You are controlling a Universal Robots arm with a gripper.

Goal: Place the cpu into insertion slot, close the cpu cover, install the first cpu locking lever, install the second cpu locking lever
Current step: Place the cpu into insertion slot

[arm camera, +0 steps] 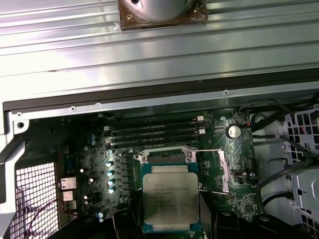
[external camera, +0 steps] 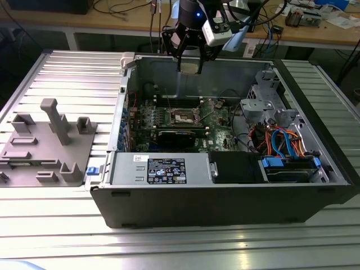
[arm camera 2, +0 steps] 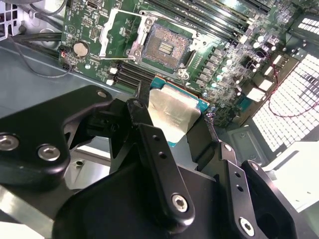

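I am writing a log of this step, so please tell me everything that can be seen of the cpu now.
The cpu is a small flat square chip: a silver-grey metal top with faint print, on a green board whose edge shows around it. The tool is shut on it, a finger on each of two opposite edges. It hangs in the air over the motherboard, apart from the bare insertion slot.

Hand (external camera: 190, 66) tight on the cpu (arm camera: 171, 201), aloft
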